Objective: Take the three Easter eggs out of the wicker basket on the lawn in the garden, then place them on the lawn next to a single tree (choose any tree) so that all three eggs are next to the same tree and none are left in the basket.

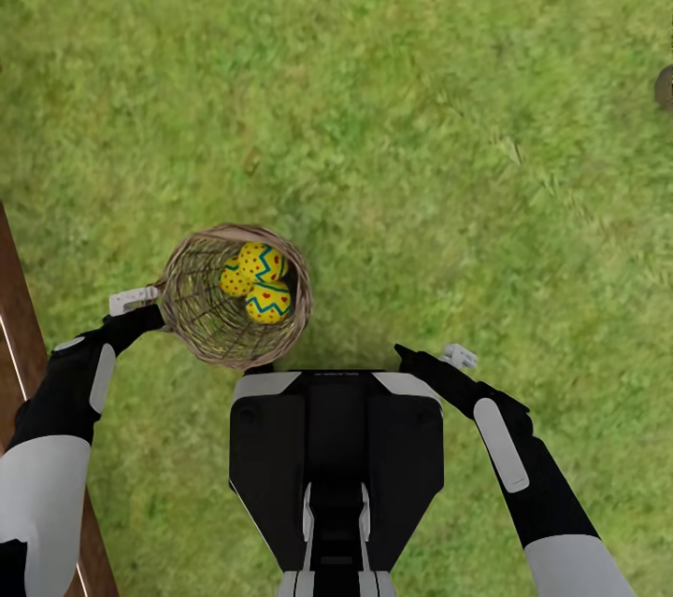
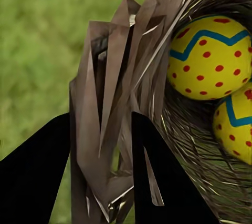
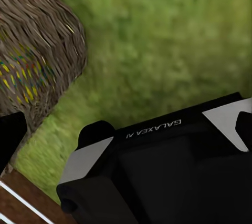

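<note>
The wicker basket [image 1: 210, 326] sits on the lawn [image 1: 421, 111] just ahead of my trunk. Three Easter eggs [image 1: 262, 261] lie together inside it, yellow with red dots and zigzag bands. My left gripper [image 1: 159, 315] is shut on the basket's near-left rim. In the left wrist view its black fingers [image 2: 168, 182] straddle the braided rim [image 2: 113, 103], with two eggs [image 2: 210, 58] right behind. My right gripper [image 1: 407, 356] hangs empty beside my trunk, its fingers [image 3: 10, 134] wide apart. The basket [image 3: 37, 50] shows through its camera, egg colours glowing through the weave.
A dark brown wooden plank edge [image 1: 19, 326] runs along the left, under my left arm. A grey-brown round shape [image 1: 665, 88] is cut off by the right edge of the head view. My black trunk [image 1: 336, 447] is directly behind the basket. Grass stretches ahead and to the right.
</note>
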Available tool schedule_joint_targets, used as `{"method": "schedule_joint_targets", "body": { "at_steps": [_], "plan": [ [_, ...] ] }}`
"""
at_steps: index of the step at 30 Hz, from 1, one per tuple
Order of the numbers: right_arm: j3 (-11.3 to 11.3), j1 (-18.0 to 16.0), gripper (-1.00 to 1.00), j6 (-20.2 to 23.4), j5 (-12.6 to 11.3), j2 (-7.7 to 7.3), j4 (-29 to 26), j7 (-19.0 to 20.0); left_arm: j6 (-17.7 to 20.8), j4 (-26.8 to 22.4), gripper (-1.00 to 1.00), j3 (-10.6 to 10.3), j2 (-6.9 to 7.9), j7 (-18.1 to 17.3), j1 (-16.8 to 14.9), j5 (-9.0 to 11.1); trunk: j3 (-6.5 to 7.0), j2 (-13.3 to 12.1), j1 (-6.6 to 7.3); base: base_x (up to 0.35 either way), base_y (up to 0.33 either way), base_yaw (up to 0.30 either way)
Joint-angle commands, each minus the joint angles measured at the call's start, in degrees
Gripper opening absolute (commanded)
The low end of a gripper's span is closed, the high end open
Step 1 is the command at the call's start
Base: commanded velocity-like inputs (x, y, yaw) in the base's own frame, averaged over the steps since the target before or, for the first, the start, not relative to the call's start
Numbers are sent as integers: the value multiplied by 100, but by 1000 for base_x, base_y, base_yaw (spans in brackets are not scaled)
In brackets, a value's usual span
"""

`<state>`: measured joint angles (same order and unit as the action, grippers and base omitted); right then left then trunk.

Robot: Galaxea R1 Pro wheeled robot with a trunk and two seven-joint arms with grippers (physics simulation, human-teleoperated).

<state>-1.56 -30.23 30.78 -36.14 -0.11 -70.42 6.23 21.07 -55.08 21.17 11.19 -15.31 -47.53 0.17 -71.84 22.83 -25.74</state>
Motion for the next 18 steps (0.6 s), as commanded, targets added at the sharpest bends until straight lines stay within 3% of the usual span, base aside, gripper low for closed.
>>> {"method": "schedule_joint_targets", "body": {
  "at_steps": [1, 6, 12, 15, 18],
  "plan": [
    [-11, -1, 100, 34, -8, 2, -5, 19, 95, -10, -100, 17, -3, -42, -2, 24, 4, 9, -4, 0, 0, 0],
    [-11, -1, 100, 34, -8, 2, -6, 19, 388, -51, -100, 20, -3, -46, -2, 26, 50, 9, -4, 0, 0, 0],
    [-9, -1, 100, 34, -8, 2, -1, 19, 744, -652, -100, 5, 18, -53, 15, 26, 105, 9, -4, 0, 0, 0],
    [279, -1, 100, 1, 15, 2, 2, 11, 758, -735, -100, 10, 34, -58, 16, 32, 133, 9, -4, 0, 0, 0],
    [335, -1, 100, -165, 11, 2, 8, 10, 766, -801, -100, -2, 8, -60, 19, 34, 161, 9, -4, 0, 0, 0]
  ]
}}
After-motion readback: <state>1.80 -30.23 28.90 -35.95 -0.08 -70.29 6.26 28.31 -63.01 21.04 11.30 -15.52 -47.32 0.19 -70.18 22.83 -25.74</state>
